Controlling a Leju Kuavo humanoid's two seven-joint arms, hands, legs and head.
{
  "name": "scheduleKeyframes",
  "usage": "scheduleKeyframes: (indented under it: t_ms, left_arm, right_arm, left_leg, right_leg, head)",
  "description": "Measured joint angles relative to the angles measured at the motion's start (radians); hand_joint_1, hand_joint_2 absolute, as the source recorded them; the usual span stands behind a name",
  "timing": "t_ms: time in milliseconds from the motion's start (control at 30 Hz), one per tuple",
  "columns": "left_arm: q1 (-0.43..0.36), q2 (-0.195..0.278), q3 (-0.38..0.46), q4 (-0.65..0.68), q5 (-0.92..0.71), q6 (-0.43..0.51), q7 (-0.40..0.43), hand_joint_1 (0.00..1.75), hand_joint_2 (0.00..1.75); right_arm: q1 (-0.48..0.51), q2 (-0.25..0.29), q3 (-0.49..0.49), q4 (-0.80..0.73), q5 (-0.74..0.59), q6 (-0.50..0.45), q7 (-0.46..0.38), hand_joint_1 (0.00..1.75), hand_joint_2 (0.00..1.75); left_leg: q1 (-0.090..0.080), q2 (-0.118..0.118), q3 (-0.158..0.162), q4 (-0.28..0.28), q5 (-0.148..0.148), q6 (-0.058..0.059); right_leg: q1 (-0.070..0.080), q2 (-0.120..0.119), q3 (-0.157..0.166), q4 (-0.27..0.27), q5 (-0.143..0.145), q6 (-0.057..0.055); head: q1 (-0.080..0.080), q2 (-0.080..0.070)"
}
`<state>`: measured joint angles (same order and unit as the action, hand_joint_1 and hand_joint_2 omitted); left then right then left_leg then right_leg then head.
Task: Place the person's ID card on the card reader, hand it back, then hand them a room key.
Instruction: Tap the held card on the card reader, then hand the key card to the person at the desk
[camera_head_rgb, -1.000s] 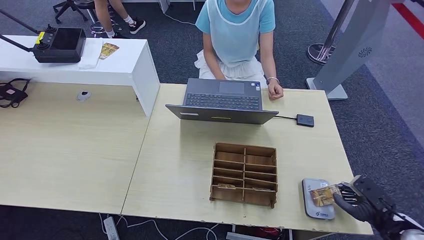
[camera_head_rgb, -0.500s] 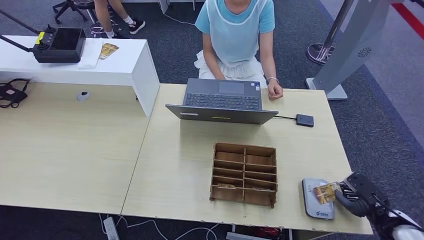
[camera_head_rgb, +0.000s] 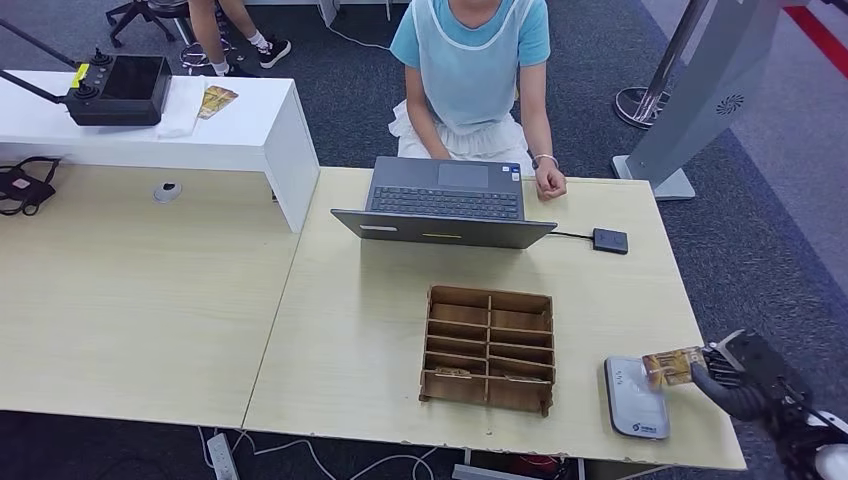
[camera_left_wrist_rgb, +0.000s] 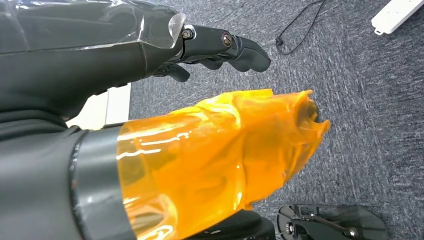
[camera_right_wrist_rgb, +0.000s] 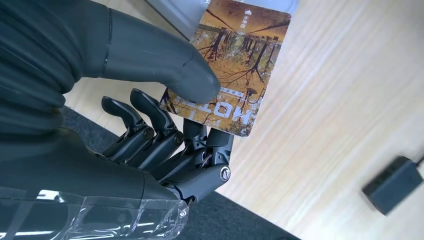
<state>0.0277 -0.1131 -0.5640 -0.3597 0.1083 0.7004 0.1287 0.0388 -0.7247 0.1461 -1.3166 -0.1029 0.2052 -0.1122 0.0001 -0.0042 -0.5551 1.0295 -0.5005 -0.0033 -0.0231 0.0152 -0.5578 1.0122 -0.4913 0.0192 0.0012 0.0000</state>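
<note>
My right hand (camera_head_rgb: 742, 386) pinches a card (camera_head_rgb: 672, 366) printed with golden-brown trees between thumb and fingers. It holds the card just above the right edge of the grey card reader (camera_head_rgb: 636, 398), which lies at the table's near right corner. In the right wrist view the thumb presses on the card (camera_right_wrist_rgb: 235, 60), with a corner of the card reader (camera_right_wrist_rgb: 176, 11) behind it. My left hand (camera_left_wrist_rgb: 165, 55) hangs over grey carpet holding nothing, fingers stretched out and its thumb wrapped in orange film. A person (camera_head_rgb: 472, 70) sits across the table behind a laptop (camera_head_rgb: 445, 205).
A wooden compartment box (camera_head_rgb: 489, 348) with a few cards in it stands left of the reader. A small black device (camera_head_rgb: 610, 240) on a cable lies right of the laptop. A white desk (camera_head_rgb: 150, 125) with a black controller is at the far left.
My right hand has lifted the card from over the middle of the reader and carried it up and to the right, towards the reader's right edge.
</note>
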Motion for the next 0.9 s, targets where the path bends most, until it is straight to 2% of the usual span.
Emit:
scheduleKeyframes:
  t_ms: [267, 433, 533, 633, 900]
  left_arm:
    - [0.0, 0.0, 0.0, 0.0, 0.0, 0.0, 0.004, 0.0, 0.0]
    - [0.001, 0.0, 0.0, 0.0, 0.0, 0.0, 0.017, 0.0, 0.0]
    - [0.0, 0.0, 0.0, 0.0, 0.0, 0.0, 0.019, 0.0, 0.0]
    - [0.0, 0.0, 0.0, 0.0, 0.0, 0.0, 0.021, 0.0, 0.0]
    - [-0.002, -0.003, 0.0, 0.0, 0.0, 0.0, 0.023, 0.0, 0.0]
  right_arm:
    - [0.048, -0.03, -0.078, -0.099, -0.025, -0.002, -0.012, 1.75, 1.75]
    - [0.036, -0.053, -0.105, -0.153, 0.003, -0.018, 0.018, 1.75, 1.75]
    - [-0.023, -0.067, -0.108, -0.171, 0.046, -0.021, 0.055, 1.75, 1.75]
    - [-0.126, -0.073, -0.093, -0.173, 0.113, -0.028, 0.095, 1.75, 1.75]
    - [-0.375, -0.074, 0.019, -0.159, 0.256, -0.059, 0.142, 1.75, 1.75]
  left_leg:
    - [0.0, 0.0, 0.0, 0.0, 0.0, 0.0]
    - [0.0, 0.001, 0.0, 0.0, 0.0, 0.0]
    - [0.0, 0.003, 0.0, 0.0, 0.0, 0.0]
    - [0.0, 0.005, 0.0, 0.0, 0.0, 0.0]
    - [0.0, 0.005, 0.0, 0.0, 0.001, 0.0]
  right_leg:
    - [0.0, 0.0, 0.0, 0.0, 0.0, 0.0]
    - [0.0, 0.001, 0.0, 0.0, 0.0, 0.0]
    - [0.0, 0.002, 0.0, 0.0, 0.001, 0.0]
    - [0.0, 0.005, 0.0, 0.001, 0.002, 0.0]
    - [0.0, 0.005, -0.001, 0.001, 0.003, -0.001]
  head:
    - [0.0, 0.0]
    - [0.0, 0.0]
    - [0.0, 0.0]
    - [0.0, 0.0]
    - [0.0, 0.0]
